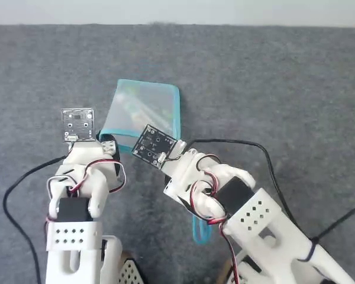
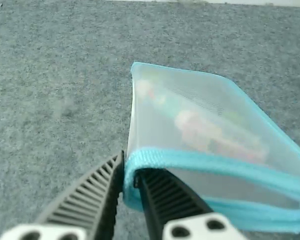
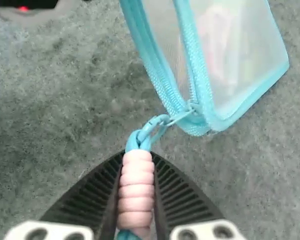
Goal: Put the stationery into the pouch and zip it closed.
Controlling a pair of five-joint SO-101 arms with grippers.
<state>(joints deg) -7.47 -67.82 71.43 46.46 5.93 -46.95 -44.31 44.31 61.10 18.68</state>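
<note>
The translucent pouch with teal edging lies on the grey mat, lifted at its near edge. Coloured stationery shows through its mesh wall. My left gripper is shut on the pouch's teal-bound corner. My right gripper is shut on the pink ribbed zipper pull. A teal cord ties the pull to the zipper slider, which sits close to a corner of the pouch. From above, both arms meet at the pouch's near edge, left arm and right arm.
A grey felt mat covers the table on all sides of the pouch. A teal strap loop lies on the mat under the right arm. Black cables run off both arms near the front.
</note>
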